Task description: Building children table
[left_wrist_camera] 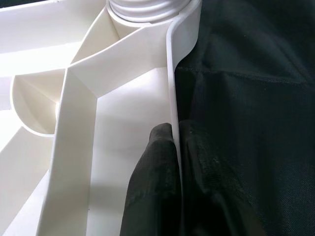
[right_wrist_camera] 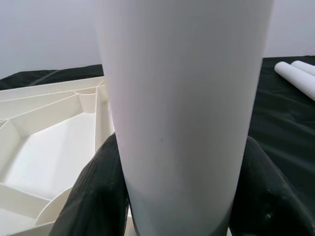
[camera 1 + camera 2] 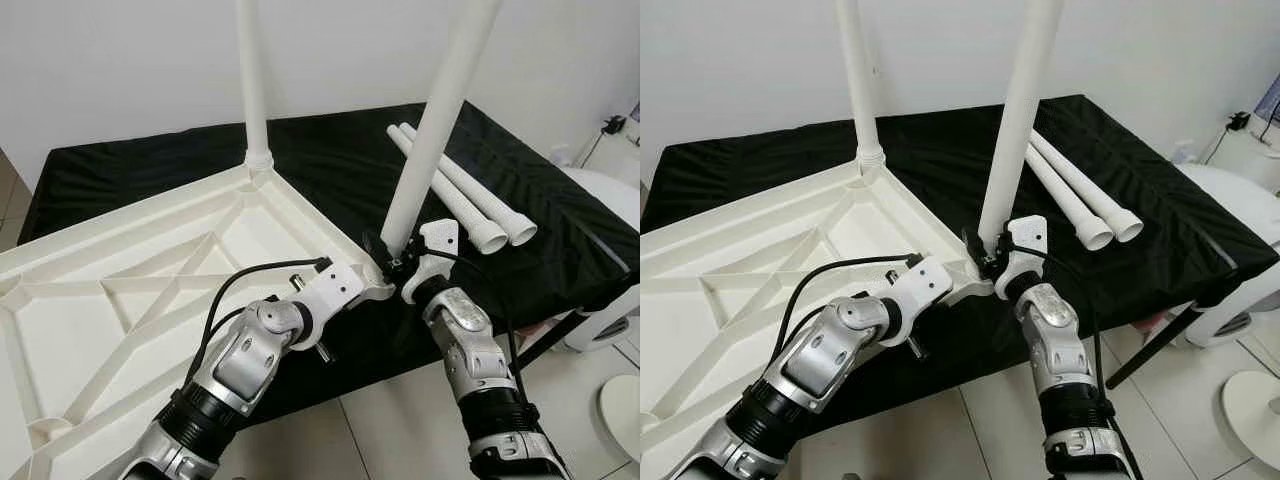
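A white plastic tabletop lies upside down on a black cloth. One white leg stands upright in the tabletop's far corner socket. My right gripper is shut on a second leg near its lower end, holding it tilted at the near right corner. In the right wrist view the leg sits between the black fingers. My left gripper is shut on the tabletop's thin rim beside that corner, one finger on each side.
Two loose white legs lie side by side on the cloth at the right. A white rounded appliance stands past the cloth's right edge. Tiled floor lies below the front edge, with a black bar slanting down.
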Robot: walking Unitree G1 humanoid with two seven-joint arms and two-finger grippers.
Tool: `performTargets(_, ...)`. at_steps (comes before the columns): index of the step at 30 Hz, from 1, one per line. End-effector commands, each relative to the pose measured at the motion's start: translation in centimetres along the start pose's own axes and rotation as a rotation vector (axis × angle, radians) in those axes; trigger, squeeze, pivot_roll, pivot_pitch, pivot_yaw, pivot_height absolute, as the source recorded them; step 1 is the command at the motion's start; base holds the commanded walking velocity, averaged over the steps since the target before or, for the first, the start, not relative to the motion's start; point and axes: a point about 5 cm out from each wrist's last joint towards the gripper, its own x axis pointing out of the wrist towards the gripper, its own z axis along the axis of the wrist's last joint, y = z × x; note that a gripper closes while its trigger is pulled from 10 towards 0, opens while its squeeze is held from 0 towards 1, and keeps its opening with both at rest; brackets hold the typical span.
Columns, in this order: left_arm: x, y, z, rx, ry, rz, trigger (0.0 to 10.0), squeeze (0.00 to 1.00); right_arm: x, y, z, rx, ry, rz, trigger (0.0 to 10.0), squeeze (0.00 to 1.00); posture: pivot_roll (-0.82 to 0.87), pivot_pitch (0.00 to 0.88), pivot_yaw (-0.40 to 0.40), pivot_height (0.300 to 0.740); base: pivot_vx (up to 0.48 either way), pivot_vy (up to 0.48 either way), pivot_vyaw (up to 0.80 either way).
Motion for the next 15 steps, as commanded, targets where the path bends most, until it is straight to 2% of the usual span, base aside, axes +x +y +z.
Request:
performTargets(1,-0.3,-0.2,1.9,0.060,-0.087,0.017,10.0,0.00,0.0,1.2,-1.3,0.043,0.055,0.015,10.0,0.00,-0.08,0.077,0.016,0.740,0.000,0.000,0.00)
performTargets(10,-0.2,-0.2,1.8,0.063,-0.085,0.017,10.0,0.00,0.3,2.0,-1.2,0.061,0.052,-0.140,10.0,0.00,-0.08,0.085,0.016,0.740,0.000,0.000,0.00)
performTargets(11,-0.2,-0.2,1.8,0.064,-0.085,0.018,10.0,0.00,0.3,2.1,-1.3,0.062,0.059,-0.190,10.0,0.00,-0.08,0.085,0.015,0.740,0.000,0.000,0.00)
performTargets(13,-0.2,-0.2,1.8,0.064,-0.085,0.018,10.0,0.00,0.3,2.1,-1.3,0.062,0.059,-0.190,10.0,0.00,-0.08,0.085,0.015,0.740,0.000,0.000,0.00)
performTargets(15,-0.2,-0.2,1.9,0.065,-0.085,0.019,10.0,0.00,0.4,2.3,-1.4,0.049,0.069,-0.282,10.0,0.00,-0.08,0.083,0.014,0.740,0.000,0.000,0.00)
